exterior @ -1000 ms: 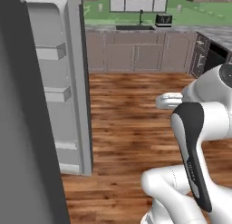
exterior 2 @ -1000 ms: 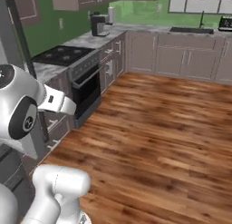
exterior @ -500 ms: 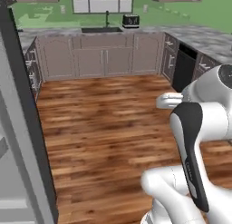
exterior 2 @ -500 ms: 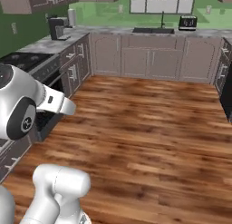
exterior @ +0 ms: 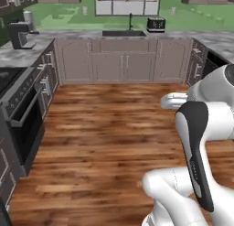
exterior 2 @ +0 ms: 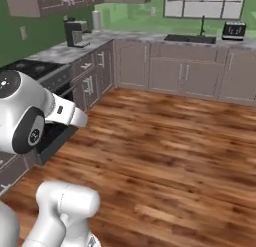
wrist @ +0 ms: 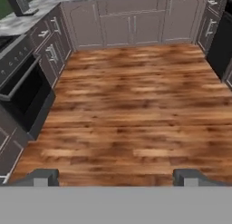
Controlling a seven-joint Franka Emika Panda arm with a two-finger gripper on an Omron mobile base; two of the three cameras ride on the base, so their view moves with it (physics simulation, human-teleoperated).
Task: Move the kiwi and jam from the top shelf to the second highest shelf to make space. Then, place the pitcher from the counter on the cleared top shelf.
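Nearest to me in the hand view, the gripper (wrist: 116, 177) has its two dark fingertips (wrist: 41, 177) standing wide apart, with nothing but bare floor between them, so I read the jaws as fully spread and holding nothing.

Below and ahead lies the wood floor (wrist: 131, 105): glossy brown planks with strong grain, their long axis running left to right across the hand view. It forms a broad rectangle of free room, bounded by cabinet fronts on three sides.

On the left edge stands the oven (exterior: 25, 124), dark-fronted with a bar handle, under a black stovetop (exterior 2: 27, 67). Past it the counter (exterior: 27, 53) runs away from me along the left wall (speckled grey-and-white stone on mauve-brown cabinet fronts with slim metal handles), then turns along the far wall, its long axis there lying left to right. A dark coffee machine (exterior 2: 76, 32) sits on the left run.

On the far run, a sink (exterior: 124, 33) with a dark faucet lies under the window (exterior: 127, 3), and a black toaster (exterior: 156, 24) stands just right of it. The wall behind is green.

At this distance I cannot make out any small yellow item on the stone, perhaps for lack of resolution.
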